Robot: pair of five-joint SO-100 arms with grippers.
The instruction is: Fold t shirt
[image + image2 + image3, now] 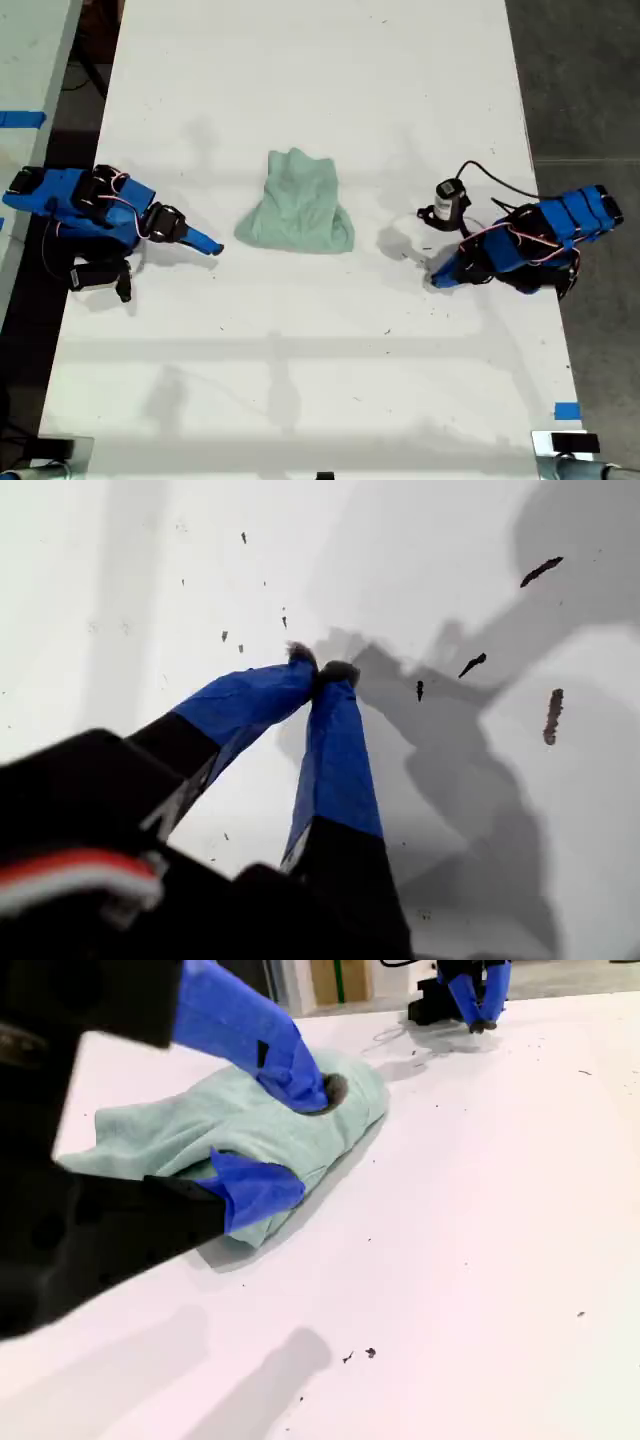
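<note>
The desk (320,100) lies bare and wide on the far and near sides of the t shirt (298,205), the one soft heap at its middle. A narrow bare strip separates the cloth from my second gripper (212,247), at the exterior view's left. A wider bare strip lies before my first gripper (438,280), at the exterior view's right. That arm's own small black-and-grey wrist camera and its cable (500,180) hang above the desk.

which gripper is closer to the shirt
My second gripper, on the exterior view's left: open, almost touching the t shirt. My first gripper is shut, farther away.
</note>
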